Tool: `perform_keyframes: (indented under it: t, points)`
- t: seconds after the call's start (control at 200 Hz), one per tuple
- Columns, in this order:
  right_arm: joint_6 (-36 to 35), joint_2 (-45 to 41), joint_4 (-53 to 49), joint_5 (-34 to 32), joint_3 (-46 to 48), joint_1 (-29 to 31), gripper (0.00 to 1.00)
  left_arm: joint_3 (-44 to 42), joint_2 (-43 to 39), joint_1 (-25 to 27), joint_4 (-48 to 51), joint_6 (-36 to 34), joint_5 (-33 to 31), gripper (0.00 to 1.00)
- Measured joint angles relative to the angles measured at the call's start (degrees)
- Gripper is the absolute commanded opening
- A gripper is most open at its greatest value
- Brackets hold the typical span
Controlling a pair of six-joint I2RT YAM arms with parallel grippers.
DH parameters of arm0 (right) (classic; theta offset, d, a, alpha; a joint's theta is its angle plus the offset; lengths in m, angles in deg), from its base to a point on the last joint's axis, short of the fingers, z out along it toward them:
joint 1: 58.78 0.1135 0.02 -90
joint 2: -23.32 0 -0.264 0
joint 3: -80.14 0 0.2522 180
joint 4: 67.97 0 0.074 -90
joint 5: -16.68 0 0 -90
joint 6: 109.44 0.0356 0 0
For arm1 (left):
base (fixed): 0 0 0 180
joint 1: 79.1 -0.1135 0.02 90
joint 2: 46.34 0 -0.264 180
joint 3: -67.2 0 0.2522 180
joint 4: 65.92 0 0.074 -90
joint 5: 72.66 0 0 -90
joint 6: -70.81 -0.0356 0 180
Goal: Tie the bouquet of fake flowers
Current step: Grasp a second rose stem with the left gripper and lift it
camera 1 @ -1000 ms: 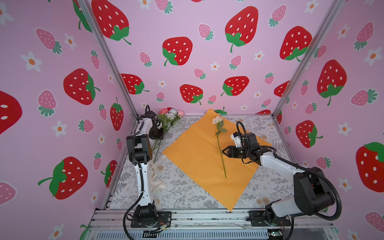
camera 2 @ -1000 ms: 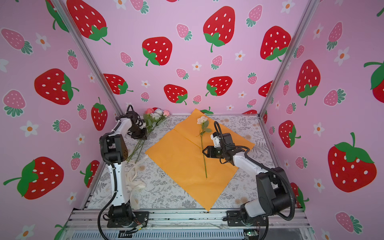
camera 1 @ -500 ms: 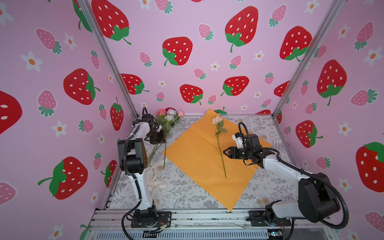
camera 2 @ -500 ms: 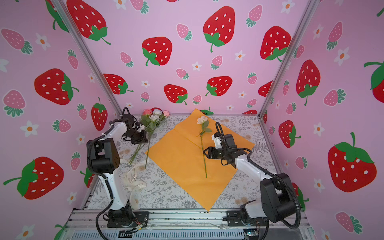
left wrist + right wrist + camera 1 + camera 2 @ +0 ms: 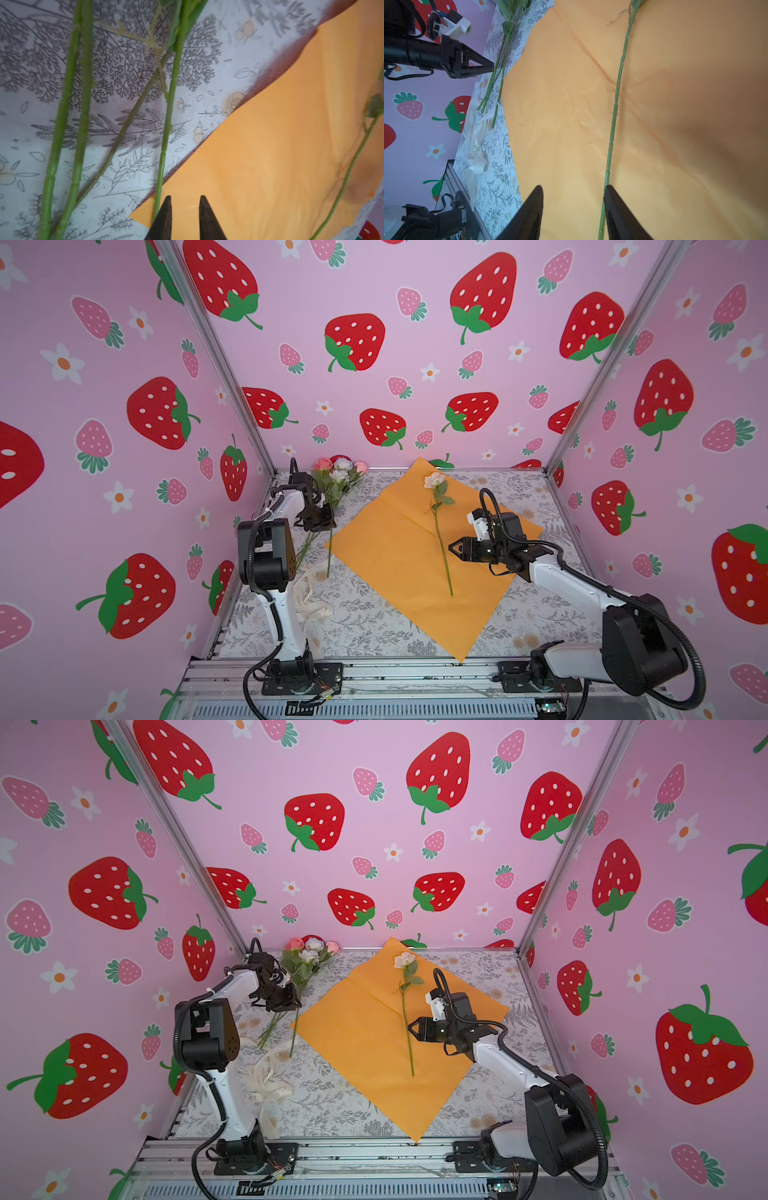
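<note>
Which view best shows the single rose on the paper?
A top view: the single rose lies whole on the orange paper, head to stem tip. Both wrist views catch only stem stretches, no head.

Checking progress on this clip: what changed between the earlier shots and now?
The left gripper pulled one stem out of the bunch sideways toward the orange paper, then opened and let it go. Its elbow swung toward the front. The right gripper, open beside the single rose on the paper, stayed about where it was. The ribbon did not move.
</note>
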Motion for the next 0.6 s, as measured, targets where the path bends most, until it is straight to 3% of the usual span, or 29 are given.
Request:
perform_keyframes:
  t: [0.34, 0.6]
  points:
    - [0.0, 0.4, 0.2, 0.1, 0.1, 0.0, 0.51, 5.1, 4.9, 0.8, -0.4, 0.7, -4.4, 0.33]
    - [1.7, 2.7, 3.7, 2.5, 0.1, 0.3, 0.51, 12.4, 10.7, 1.2, 0.8, -0.1, -4.3, 0.27]
